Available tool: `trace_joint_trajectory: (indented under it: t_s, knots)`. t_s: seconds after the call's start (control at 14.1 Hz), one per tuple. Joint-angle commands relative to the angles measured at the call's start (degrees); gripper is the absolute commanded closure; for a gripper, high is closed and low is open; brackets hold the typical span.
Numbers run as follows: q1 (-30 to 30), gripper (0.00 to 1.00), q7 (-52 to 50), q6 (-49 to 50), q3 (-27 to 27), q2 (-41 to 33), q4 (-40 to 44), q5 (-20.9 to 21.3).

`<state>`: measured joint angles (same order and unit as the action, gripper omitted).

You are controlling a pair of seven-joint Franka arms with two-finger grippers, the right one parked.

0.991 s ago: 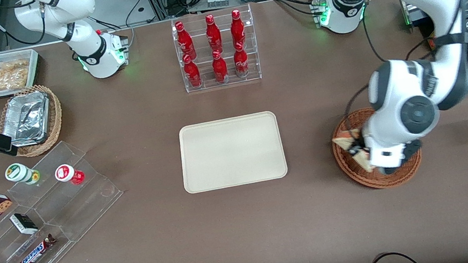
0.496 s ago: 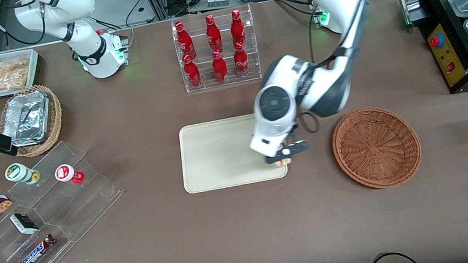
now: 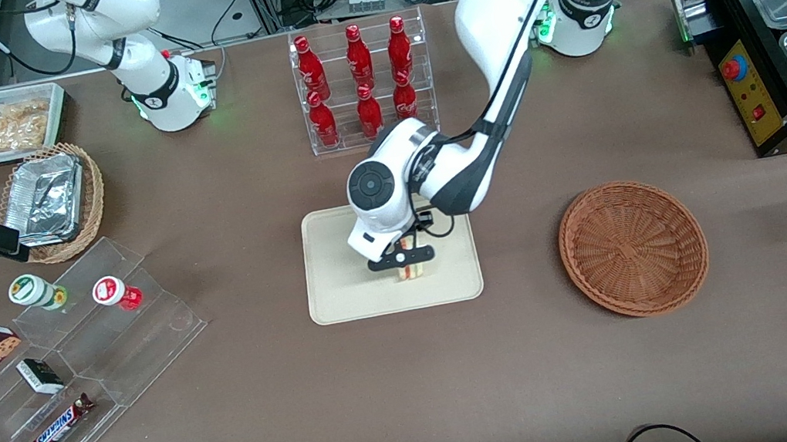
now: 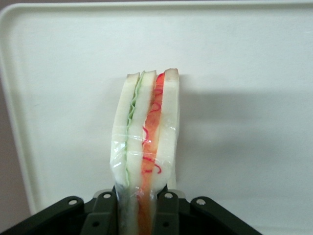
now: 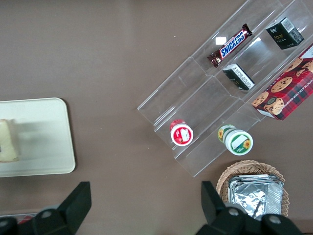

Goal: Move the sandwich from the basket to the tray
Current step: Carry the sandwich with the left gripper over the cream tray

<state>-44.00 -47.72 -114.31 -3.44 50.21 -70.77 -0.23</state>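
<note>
Over the tray [image 3: 342, 291], pincer [image 3: 405, 261] gripping sandwich [image 4: 145, 142], basket [image 3: 632, 247] empty

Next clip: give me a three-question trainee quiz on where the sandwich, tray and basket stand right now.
1. True or false: the sandwich lies in the basket.
2. What does the claw grip?
3. The claw hangs over: A) the tray B) the bottle rack C) the basket.

Key:
1. False; the basket holds nothing visible.
2. The wrapped sandwich, pinched between its fingers, its layers edge-on in the left wrist view.
3. A
</note>
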Motion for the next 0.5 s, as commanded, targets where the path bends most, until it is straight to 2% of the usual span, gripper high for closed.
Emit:
trace_joint_trajectory:
  t_s: [0.0,0.07,0.14,0.21,0.28,0.42]
  knots:
    - [-0.82,0.73,0.96,-0.74,0.63,3.13,4.05,-0.21]
    - [-1.26,0.73,0.87,-0.74,0.54,3.4,4.23,-0.13]
    - [-1.35,0.64,0.87,-0.74,0.54,3.58,4.14,-0.13]
    - [-1.26,0.37,0.87,-0.65,0.54,3.58,4.14,-0.13]
    - [-1.26,0.0,0.96,-0.39,0.54,3.23,4.14,-0.13]
    - [-0.82,0.0,0.96,0.84,0.63,0.7,4.14,-0.3]
